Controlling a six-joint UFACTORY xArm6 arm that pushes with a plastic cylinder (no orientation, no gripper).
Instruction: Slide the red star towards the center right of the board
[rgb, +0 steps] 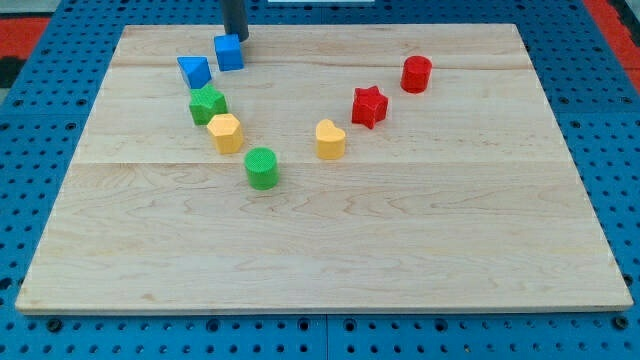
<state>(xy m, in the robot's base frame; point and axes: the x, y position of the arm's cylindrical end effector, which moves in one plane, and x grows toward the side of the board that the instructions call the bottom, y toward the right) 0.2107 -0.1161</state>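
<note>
Behind the blue cube (229, 52), my tip (237, 39) sits partly hidden.

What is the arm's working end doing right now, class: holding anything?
No claw here: the arm ends in a rod.
My tip: holds nothing, at the view's top beside the blue cube, far left of the red star.

Wooden board (400, 250) carrying eight blocks.
</note>
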